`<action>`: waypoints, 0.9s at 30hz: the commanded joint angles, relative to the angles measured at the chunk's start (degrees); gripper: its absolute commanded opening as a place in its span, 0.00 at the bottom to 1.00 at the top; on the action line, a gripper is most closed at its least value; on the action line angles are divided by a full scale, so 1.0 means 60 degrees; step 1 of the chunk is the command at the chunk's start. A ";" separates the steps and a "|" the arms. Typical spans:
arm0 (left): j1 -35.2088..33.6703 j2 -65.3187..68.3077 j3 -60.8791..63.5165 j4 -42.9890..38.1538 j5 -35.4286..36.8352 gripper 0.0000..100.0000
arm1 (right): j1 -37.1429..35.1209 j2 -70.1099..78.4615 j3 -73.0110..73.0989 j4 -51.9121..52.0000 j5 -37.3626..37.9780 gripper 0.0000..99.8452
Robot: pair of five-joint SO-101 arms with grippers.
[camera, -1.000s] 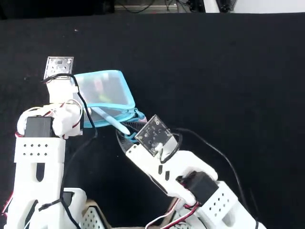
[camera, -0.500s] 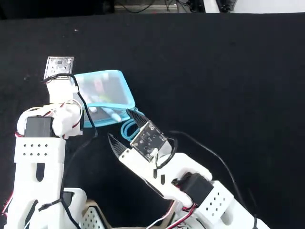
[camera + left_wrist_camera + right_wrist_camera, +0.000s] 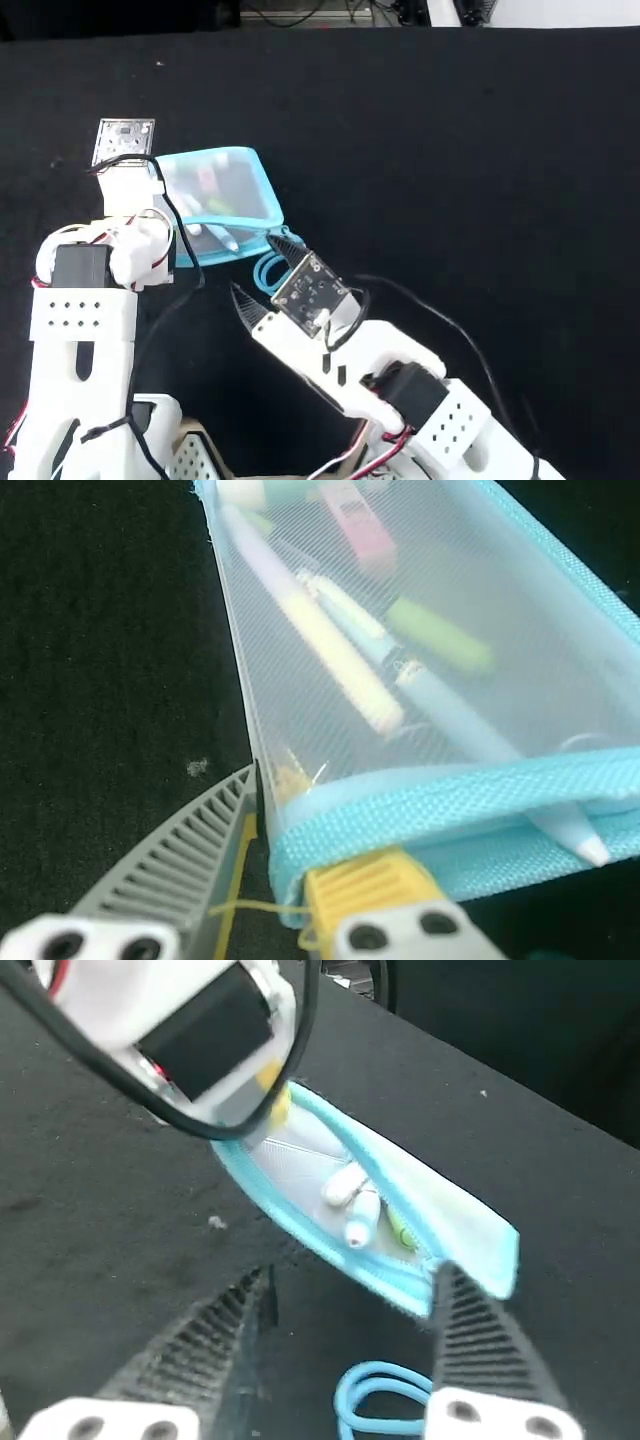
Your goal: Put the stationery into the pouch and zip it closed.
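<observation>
- Black table (image 3: 480,150) bears a translucent light-blue mesh pouch (image 3: 215,190) at far left. The right gripper (image 3: 262,275) gapes wide and empty just near-right of it.
- Soft and floppy by the look of it, the pouch is pinched at its corner hem by the left gripper (image 3: 290,885).
- Its mouth lies unzipped, with pastel pens (image 3: 350,1210) inside. They are probably light and apt to slide.

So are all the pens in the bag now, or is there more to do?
Nearly. Pens and markers lie inside the pouch, though one pen tip pokes out of its mouth. The left tool pinches a pouch corner; the right tool hangs open and empty by the mouth. Left to do: nudge that pen in and zip the open pouch shut.
</observation>
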 commanded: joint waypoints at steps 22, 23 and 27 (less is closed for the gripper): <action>0.0081 0.0088 0.0168 -0.0029 -0.0073 0.03 | 0.0322 0.5018 -0.1355 -0.3751 -0.0073 0.01; 0.0081 0.0088 0.0168 -0.0029 -0.0073 0.03 | 0.0322 0.5121 -0.1414 -0.3751 -0.0073 0.01; 0.0081 0.0088 0.0168 -0.0015 -0.0073 0.03 | 0.0557 0.4842 -0.1473 -0.3692 -0.0073 0.01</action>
